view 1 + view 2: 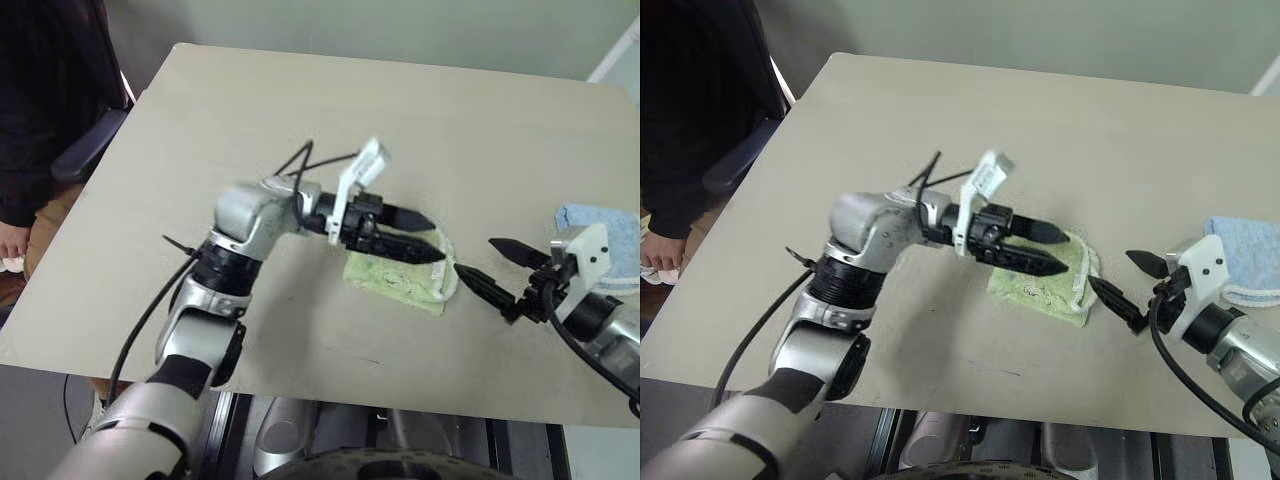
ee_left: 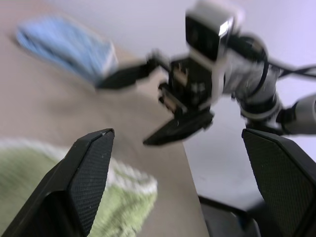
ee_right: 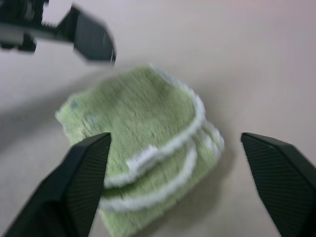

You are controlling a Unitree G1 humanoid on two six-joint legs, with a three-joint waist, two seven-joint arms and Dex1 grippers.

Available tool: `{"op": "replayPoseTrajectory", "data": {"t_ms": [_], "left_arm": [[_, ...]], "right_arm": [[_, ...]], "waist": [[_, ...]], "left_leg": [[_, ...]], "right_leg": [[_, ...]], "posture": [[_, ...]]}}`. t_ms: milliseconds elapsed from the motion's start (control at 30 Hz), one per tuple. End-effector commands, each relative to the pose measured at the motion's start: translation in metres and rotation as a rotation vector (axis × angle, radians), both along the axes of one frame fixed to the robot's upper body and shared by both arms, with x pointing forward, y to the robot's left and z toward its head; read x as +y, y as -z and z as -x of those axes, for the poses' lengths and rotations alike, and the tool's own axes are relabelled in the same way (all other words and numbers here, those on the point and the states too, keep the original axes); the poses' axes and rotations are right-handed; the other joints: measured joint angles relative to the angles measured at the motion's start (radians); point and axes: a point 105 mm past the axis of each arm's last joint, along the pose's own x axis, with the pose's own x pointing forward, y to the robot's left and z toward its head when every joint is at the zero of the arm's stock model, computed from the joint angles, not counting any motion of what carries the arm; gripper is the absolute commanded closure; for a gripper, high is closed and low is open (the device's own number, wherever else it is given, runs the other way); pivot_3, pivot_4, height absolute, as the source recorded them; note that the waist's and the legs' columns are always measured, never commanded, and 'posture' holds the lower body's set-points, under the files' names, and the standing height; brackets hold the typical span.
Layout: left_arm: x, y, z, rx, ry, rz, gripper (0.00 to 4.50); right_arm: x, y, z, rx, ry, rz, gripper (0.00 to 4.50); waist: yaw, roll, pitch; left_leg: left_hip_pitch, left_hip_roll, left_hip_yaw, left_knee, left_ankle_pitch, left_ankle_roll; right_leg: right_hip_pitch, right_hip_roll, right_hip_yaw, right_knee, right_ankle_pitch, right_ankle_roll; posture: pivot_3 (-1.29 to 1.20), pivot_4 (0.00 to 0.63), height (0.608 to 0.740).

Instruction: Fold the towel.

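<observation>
The towel (image 3: 143, 163) lies folded on the table (image 1: 300, 100), white edging stacked in layers; the left gripper (image 1: 415, 232) hangs over it, jaws apart, holding nothing; the right gripper (image 1: 495, 268) sits just beside the towel's edge, jaws spread and empty; a blue towel (image 1: 600, 235) lies near the right arm.

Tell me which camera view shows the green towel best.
The right wrist view: the green towel lies unobstructed, folded into layers with its white edging and loop visible. In the head views the left claw covers part of it. The left wrist view catches just a blurred corner.
</observation>
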Motion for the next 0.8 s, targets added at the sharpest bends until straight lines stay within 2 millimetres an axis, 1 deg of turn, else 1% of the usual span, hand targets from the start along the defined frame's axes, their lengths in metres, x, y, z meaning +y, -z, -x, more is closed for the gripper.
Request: {"op": "replayPoseTrajectory", "data": {"t_ms": [33, 67, 133, 233, 300, 367, 433, 467, 633, 733, 800], "left_arm": [[0.016, -0.02, -0.014, -0.109, -0.087, 0.049, 0.99], [0.019, -0.017, -0.017, -0.14, -0.113, 0.038, 1.28], [0.024, -0.004, -0.028, -0.188, -0.177, -0.016, 2.05], [0.033, 0.014, -0.031, -0.251, -0.218, 0.0, 3.03], [0.035, 0.022, -0.034, -0.292, -0.234, 0.018, 3.81], [0.037, 0.033, -0.03, -0.388, -0.203, 0.031, 4.48], [0.039, 0.048, -0.033, -0.432, -0.22, 0.002, 4.48], [0.04, 0.053, -0.034, -0.438, -0.221, -0.009, 4.48], [0.038, 0.065, -0.029, -0.44, -0.206, 0.034, 4.48], [0.033, 0.074, -0.027, -0.441, -0.189, 0.05, 4.48], [0.028, 0.085, -0.024, -0.45, -0.162, 0.033, 4.48]], "right_arm": [[0.013, -0.015, 0.0, -0.05, -0.064, -0.033, 1.69], [0.013, -0.016, -0.002, -0.052, -0.064, -0.036, 1.99], [0.016, -0.018, -0.005, -0.054, -0.078, -0.049, 2.74], [0.024, -0.017, -0.012, -0.051, -0.115, -0.064, 3.69], [0.029, -0.014, -0.017, -0.05, -0.127, -0.057, 4.42], [0.033, -0.009, -0.027, -0.057, -0.119, -0.043, 4.5], [0.039, -0.006, -0.033, -0.056, -0.143, -0.058, 4.5], [0.042, -0.006, -0.035, -0.058, -0.15, -0.065, 4.5], [0.044, 0.003, -0.056, -0.068, -0.1, -0.094, 4.5], [0.049, 0.01, -0.061, -0.066, -0.094, -0.125, 4.5], [0.055, 0.013, -0.063, -0.064, -0.088, -0.178, 4.5]], "waist": [[0.0, 0.0, 0.0], [0.0, 0.0, 0.0], [-0.001, 0.0, 0.0], [-0.002, 0.001, 0.0], [0.0, 0.0, 0.0], [0.0, 0.0, 0.0], [0.0, 0.001, 0.0], [0.001, 0.001, 0.0], [-0.002, 0.001, 0.0], [-0.001, 0.001, 0.0], [-0.002, 0.001, -0.001]], "left_leg": [[0.0, 0.0, 0.0, 0.0, 0.0, 0.0], [0.0, 0.0, 0.0, 0.0, 0.0, 0.0], [0.0, 0.0, 0.0, 0.0, 0.0, 0.0], [0.0, 0.0, 0.0, 0.0, 0.0, 0.001], [0.0, 0.0, 0.0, 0.0, 0.0, 0.001], [-0.001, 0.0, -0.001, 0.0, 0.0, 0.001], [-0.001, 0.0, -0.001, 0.001, 0.0, 0.001], [-0.001, 0.0, -0.001, 0.001, 0.0, 0.001], [-0.001, 0.0, -0.001, 0.001, -0.001, 0.002], [-0.001, 0.0, -0.001, 0.001, -0.001, 0.003], [-0.001, 0.0, -0.001, 0.001, -0.001, 0.002]], "right_leg": [[0.0, 0.0, 0.0, 0.0, 0.0, 0.0], [0.0, 0.0, 0.0, 0.0, 0.0, 0.0], [0.0, 0.0, 0.0, 0.0, 0.0, 0.0], [0.0, 0.0, 0.0, 0.0, 0.0, 0.0], [-0.001, 0.0, 0.0, 0.0, 0.0, 0.0], [-0.001, 0.0, 0.0, 0.0, 0.001, -0.001], [-0.002, 0.0, 0.0, 0.0, 0.002, -0.002], [-0.001, 0.0, 0.0, 0.001, 0.005, -0.007], [-0.002, 0.0, 0.0, 0.001, 0.007, -0.01], [-0.002, 0.0, -0.001, 0.0, 0.008, -0.012], [-0.002, -0.001, 0.0, 0.0, 0.009, -0.013]], "posture": [[0.0, 0.15, 0.733], [0.0, 0.15, 0.733], [0.0, 0.15, 0.733], [0.0, 0.15, 0.733], [0.0, 0.15, 0.733], [0.0, 0.15, 0.733], [0.0, 0.15, 0.733], [0.0, 0.15, 0.733], [0.0, 0.15, 0.733], [0.0, 0.15, 0.733], [0.0, 0.15, 0.733]]}}
